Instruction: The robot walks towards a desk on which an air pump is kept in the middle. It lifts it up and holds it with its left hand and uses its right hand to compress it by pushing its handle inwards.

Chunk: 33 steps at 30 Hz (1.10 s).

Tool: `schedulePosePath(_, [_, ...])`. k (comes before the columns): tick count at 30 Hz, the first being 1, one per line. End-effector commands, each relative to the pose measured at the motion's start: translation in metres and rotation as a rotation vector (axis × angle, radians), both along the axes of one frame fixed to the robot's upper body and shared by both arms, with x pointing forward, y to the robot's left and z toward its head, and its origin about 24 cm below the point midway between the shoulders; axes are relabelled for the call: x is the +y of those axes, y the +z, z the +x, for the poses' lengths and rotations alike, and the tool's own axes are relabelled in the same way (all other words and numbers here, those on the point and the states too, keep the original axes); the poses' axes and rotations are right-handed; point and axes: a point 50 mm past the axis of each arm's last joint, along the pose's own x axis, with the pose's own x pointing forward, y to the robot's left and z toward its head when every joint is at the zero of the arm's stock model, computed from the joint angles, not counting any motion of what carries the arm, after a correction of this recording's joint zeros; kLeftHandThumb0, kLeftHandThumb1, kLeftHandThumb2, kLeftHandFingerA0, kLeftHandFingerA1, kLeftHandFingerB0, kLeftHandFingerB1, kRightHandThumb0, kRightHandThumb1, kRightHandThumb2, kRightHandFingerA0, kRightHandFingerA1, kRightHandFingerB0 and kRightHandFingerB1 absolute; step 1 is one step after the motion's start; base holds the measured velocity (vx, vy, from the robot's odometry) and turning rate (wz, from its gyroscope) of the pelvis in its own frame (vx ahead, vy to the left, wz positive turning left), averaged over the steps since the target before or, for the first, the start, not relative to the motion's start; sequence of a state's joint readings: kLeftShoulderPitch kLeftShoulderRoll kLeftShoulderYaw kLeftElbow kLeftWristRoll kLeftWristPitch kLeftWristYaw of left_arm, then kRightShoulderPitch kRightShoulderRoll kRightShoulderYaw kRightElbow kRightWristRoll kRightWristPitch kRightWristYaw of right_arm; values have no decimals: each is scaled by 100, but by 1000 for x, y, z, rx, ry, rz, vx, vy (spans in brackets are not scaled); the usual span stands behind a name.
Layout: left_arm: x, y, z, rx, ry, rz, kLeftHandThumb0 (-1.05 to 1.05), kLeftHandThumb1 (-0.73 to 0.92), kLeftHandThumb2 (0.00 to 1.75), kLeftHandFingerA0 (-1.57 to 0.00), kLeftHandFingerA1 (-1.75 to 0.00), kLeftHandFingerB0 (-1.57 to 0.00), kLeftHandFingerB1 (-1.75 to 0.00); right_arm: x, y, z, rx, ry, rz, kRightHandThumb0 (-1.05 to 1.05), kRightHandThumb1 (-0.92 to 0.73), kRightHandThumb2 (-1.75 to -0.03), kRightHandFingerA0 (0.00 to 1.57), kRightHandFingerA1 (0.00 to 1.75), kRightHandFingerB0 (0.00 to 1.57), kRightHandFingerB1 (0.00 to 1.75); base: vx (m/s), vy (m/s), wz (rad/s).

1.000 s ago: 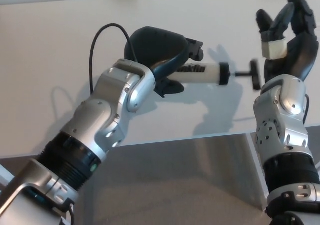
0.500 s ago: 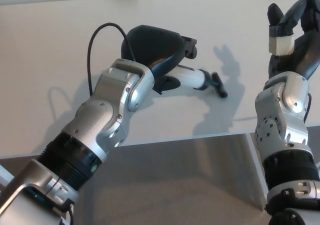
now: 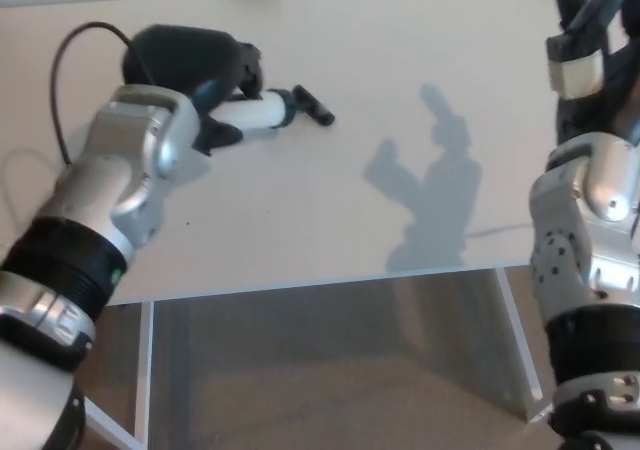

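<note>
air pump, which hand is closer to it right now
Left. The left hand is wrapped around the air pump, holding its white barrel over the desk. The right hand is raised far off to the pump's right, holding nothing.

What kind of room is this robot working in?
Probably an office or lab: a plain pale desk over grey flooring, bare except for the small air pump in the robot's left hand.

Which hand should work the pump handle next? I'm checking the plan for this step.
Right, probably. The left hand already grips the pump, with its handle pointing toward the raised, empty right hand.
</note>
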<state>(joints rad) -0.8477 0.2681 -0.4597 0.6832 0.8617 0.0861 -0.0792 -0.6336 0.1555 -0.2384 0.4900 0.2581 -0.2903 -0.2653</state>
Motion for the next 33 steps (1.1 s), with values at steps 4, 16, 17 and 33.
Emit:
schedulePosePath(4, [27,21,8,93,60,-83,-92,51,89,0,0,0,-1,-18,24,-30,-136,79,-176,-81,-71,-99,22,44,17,41,0,0,0])
schedulePosePath(16, [36,17,2,127,45,-73,-93,55,94,0,0,0,-5,-22,48,-78,-269,128,-214,-80,-72,-99,22,44,17,41,0,0,0])
schedulePosePath(17, [34,17,1,128,31,-69,-95,58,95,0,0,0,-3,-21,50,-82,-275,130,-223,-80,-72,-99,21,43,16,40,0,0,0])
schedulePosePath(33, [25,117,-176,-183,-702,-566,-62,40,76,0,-19,-6,-27,-40,74,-185,-438,303,-582,-81,-89,-68,26,31,18,27,0,0,0])
